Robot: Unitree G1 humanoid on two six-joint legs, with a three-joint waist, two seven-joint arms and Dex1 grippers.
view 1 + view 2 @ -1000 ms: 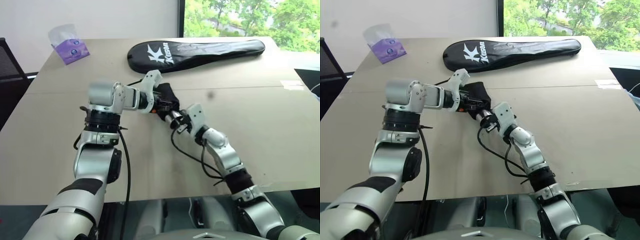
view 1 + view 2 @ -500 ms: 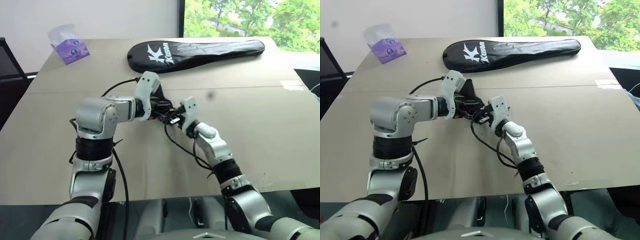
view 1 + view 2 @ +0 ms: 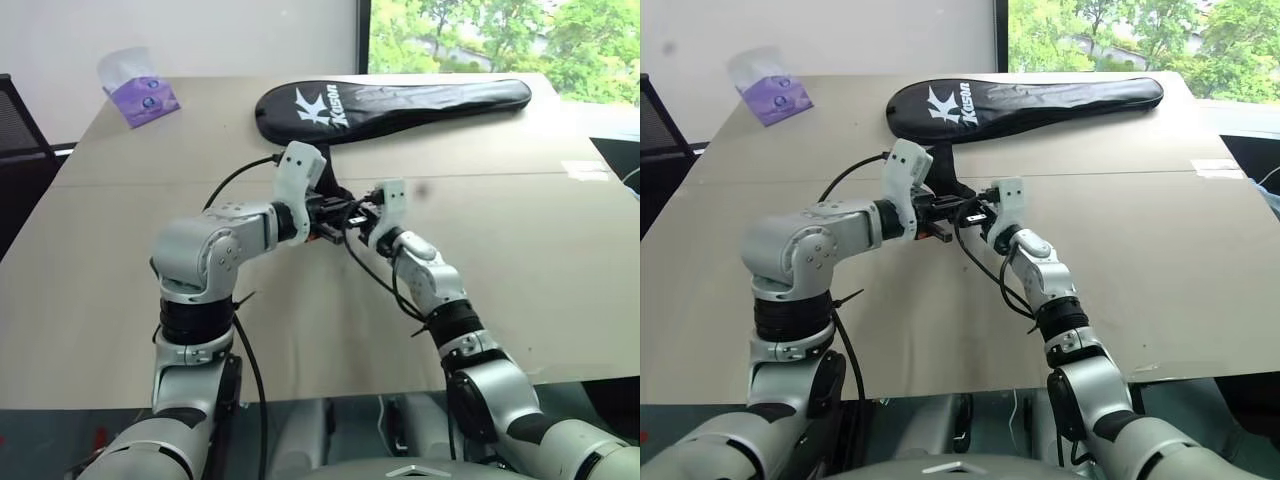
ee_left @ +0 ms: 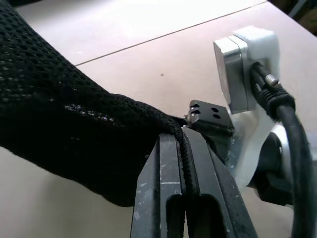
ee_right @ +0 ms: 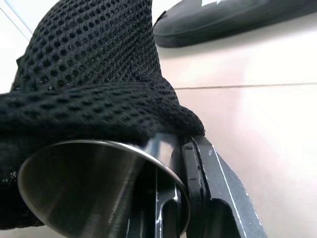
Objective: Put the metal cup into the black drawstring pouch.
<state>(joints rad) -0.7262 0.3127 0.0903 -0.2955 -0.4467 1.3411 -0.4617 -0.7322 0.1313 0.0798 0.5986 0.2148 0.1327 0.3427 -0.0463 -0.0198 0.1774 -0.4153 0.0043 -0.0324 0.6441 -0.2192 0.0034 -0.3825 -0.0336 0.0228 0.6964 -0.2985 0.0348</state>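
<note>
A wide tan table [image 3: 560, 250] with a seam running across it. A long black racket cover [image 3: 390, 103] with white lettering lay near the far edge. A purple tissue pack [image 3: 142, 90] sat at the far left corner.

I'm looking across a wide tan table [image 3: 540, 280] with a seam line running side to side across its middle. At the far edge lies a long black racket cover [image 3: 390, 105] with white lettering, stretched from centre toward the right. In the far left corner sits a small purple packet [image 3: 140, 90] topped with clear wrap, possibly tissues. A small pale scrap [image 3: 585, 170], perhaps tape, lies near the right edge. Beyond the table's far right, a window shows green trees [image 3: 500, 35].
</note>
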